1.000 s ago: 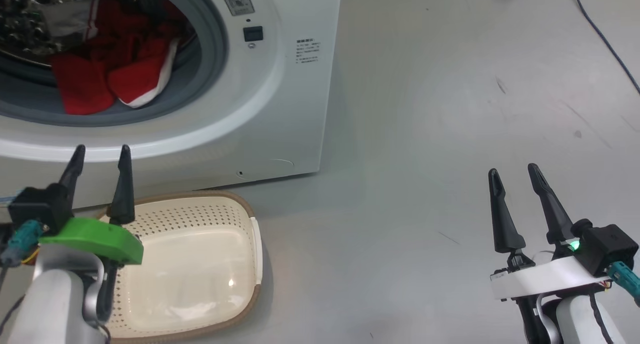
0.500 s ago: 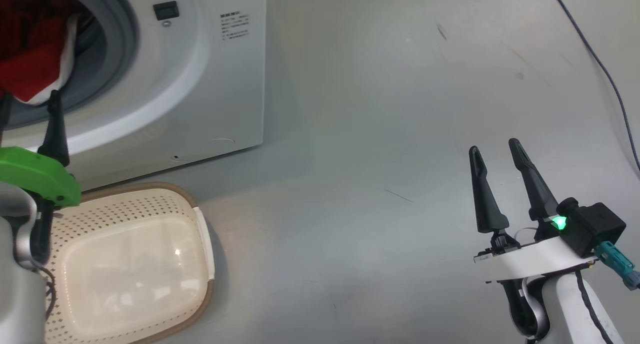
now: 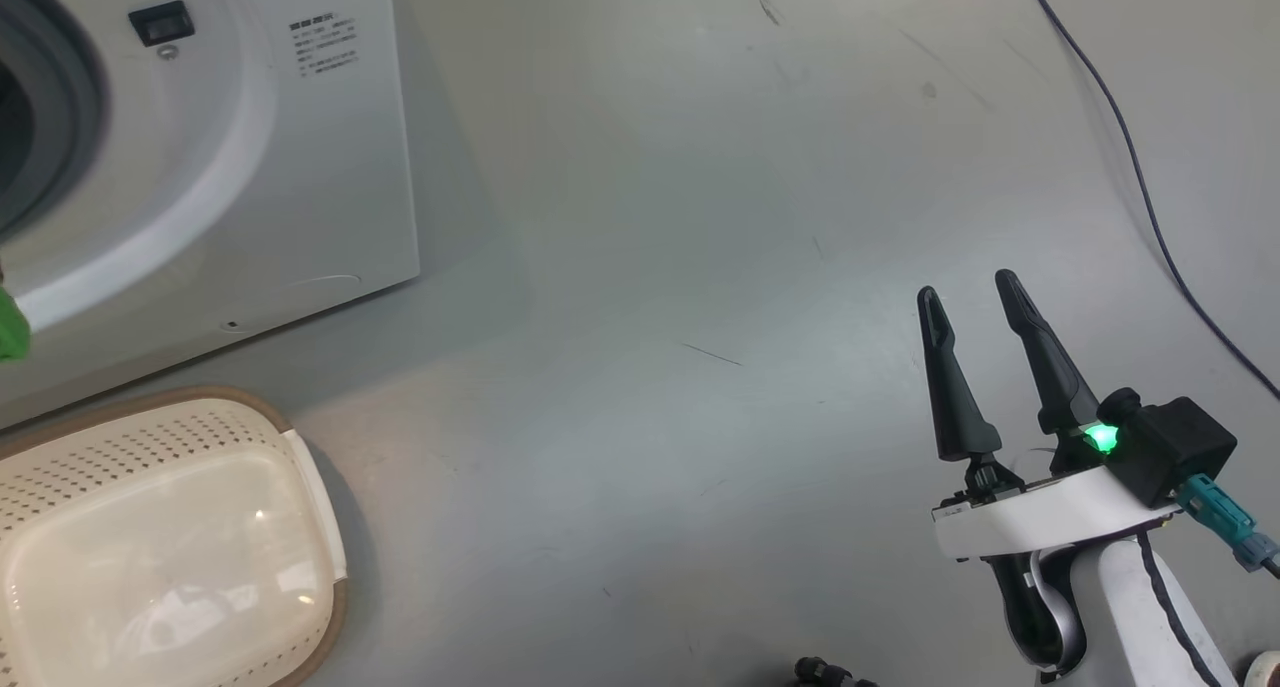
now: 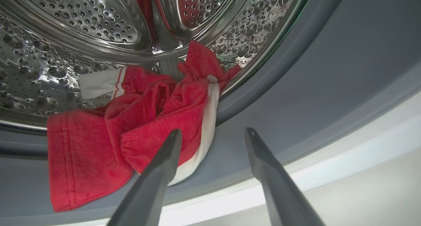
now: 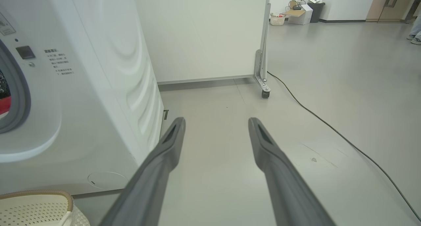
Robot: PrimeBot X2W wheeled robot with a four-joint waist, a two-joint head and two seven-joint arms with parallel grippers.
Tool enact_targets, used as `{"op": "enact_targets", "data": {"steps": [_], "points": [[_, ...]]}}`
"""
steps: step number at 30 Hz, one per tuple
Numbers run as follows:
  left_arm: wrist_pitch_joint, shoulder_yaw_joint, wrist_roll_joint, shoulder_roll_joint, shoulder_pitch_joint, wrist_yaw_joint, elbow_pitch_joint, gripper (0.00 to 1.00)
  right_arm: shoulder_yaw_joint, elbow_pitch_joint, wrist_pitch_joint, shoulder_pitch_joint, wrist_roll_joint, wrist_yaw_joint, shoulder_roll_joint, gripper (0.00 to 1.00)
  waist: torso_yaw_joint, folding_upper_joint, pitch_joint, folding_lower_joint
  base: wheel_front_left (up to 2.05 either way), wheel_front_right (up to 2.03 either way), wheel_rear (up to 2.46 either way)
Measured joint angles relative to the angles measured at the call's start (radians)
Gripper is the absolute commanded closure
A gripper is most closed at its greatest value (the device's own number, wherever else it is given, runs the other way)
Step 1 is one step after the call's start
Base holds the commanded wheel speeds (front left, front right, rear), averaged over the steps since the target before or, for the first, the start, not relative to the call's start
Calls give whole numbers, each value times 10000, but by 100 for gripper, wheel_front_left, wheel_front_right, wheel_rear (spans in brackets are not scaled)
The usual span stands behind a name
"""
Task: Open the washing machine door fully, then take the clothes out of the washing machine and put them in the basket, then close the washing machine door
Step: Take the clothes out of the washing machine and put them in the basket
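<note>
The left gripper (image 4: pixel 213 130) has its two dark fingers spread apart with nothing between them, pointing at the mouth of the washing machine (image 3: pixel 250 167). In the left wrist view the tip of one finger overlaps the red part of the clothes (image 4: pixel 131 134), and whether it touches the fabric cannot be told. From the head camera, just a sliver of a green part (image 3: pixel 8 327) of that arm shows, cut off by the left edge. The red clothes lie bunched at the front of the steel drum (image 4: pixel 82 18), one flap hanging over the drum's lip onto the grey rubber ring (image 4: pixel 296 87). Deeper folds hide one another, and a pale patch shows behind them. The right gripper (image 3: pixel 966 285) hovers over the floor (image 3: pixel 650 267) with its fingers likewise apart and holding nothing, well away from the machine. The machine itself is cut off by the top and left edges of the head view, with only part of its mouth showing. The basket (image 3: pixel 150 437) sits on the floor just in front of the machine's lower corner — cropped by the left and bottom edges, its smooth bottom bare. A dark cable (image 3: pixel 1130 157) runs across the floor on the right. The small print on the machine's front is too small to read.
</note>
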Motion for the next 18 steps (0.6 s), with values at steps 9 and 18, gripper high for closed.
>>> {"op": "enact_targets", "data": {"steps": [9,18], "points": [[606,69,211,418,-657,173,748,0,58,10,0,-150,96,0,52,0,-535,0,241,0,0,0,0],[1020,132,288,562,-1270,508,1561,0,25,10,0,-150,96,0,73,0,-719,0,328,0,0,0,0]]}}
